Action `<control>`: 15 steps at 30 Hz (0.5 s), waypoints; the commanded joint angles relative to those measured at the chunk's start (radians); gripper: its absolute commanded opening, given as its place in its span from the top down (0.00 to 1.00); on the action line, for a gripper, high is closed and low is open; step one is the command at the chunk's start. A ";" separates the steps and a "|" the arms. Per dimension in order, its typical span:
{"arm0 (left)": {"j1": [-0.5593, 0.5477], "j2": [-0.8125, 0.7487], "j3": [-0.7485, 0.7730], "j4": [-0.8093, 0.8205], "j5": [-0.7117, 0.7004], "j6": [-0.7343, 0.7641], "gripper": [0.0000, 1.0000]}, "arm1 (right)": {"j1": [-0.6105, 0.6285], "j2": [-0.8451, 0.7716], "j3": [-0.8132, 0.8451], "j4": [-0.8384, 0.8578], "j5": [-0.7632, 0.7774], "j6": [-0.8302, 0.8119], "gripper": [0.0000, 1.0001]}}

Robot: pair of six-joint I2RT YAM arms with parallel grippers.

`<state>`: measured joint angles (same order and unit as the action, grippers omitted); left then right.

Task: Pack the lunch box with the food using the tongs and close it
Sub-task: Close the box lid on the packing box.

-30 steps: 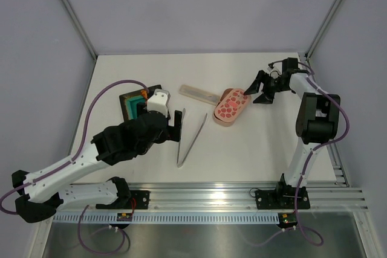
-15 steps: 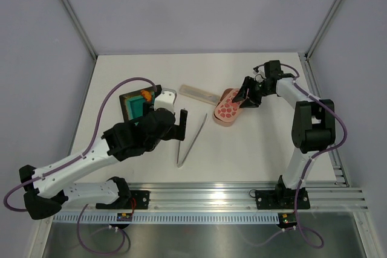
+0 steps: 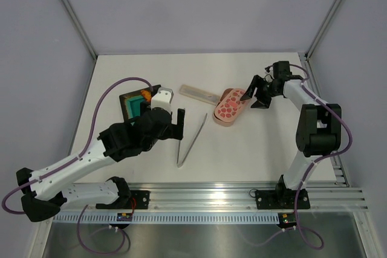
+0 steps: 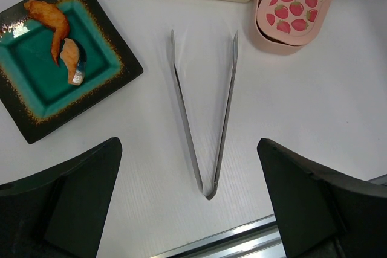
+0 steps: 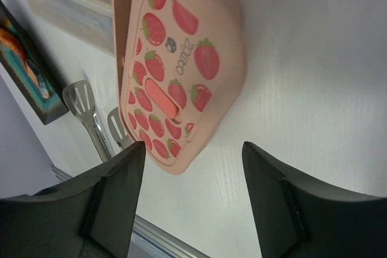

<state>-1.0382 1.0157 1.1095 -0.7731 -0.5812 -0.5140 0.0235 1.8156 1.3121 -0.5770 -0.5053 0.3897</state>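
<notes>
Left jaws hang spread wide and empty over the long slim silvery metal tongs (image 4: 223, 119) lying flat on the white counter (image 4: 314, 107); best lower straight, straddling both arms midway. Right jaws stand parted, empty, just beside the lidded salmon-pink oval plastic lunch box (image 3: 230, 107); pinch the lid's rim squarely.

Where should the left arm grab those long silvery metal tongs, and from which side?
Grip the silvery metal tongs mid-length, from straight above, one finger outside each arm. They lie flat in an open V, widening away from the joined end, so closing across mid-length squeezes both arms.
</notes>
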 commanded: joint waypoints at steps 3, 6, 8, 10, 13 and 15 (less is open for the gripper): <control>0.010 -0.020 -0.011 0.029 0.014 -0.015 0.01 | -0.014 -0.004 0.006 0.014 0.011 -0.005 0.26; 0.012 -0.017 -0.013 0.031 0.017 -0.018 0.01 | -0.016 0.019 0.036 0.009 0.002 -0.006 0.25; 0.012 -0.016 -0.014 0.031 0.018 -0.018 0.01 | -0.016 0.042 0.064 0.005 -0.001 -0.008 0.25; 0.012 -0.017 -0.014 0.032 0.018 -0.018 0.01 | -0.016 0.068 0.084 0.000 -0.021 -0.005 0.25; 0.012 -0.017 -0.016 0.031 0.018 -0.020 0.01 | -0.016 0.097 0.116 0.006 -0.041 0.001 0.25; 0.012 -0.017 -0.017 0.032 0.018 -0.026 0.01 | -0.016 0.116 0.140 0.011 -0.055 0.008 0.25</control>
<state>-1.0306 1.0138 1.1011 -0.7750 -0.5701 -0.5213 0.0021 1.9095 1.3903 -0.5724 -0.5190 0.3904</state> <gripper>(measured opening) 0.988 0.744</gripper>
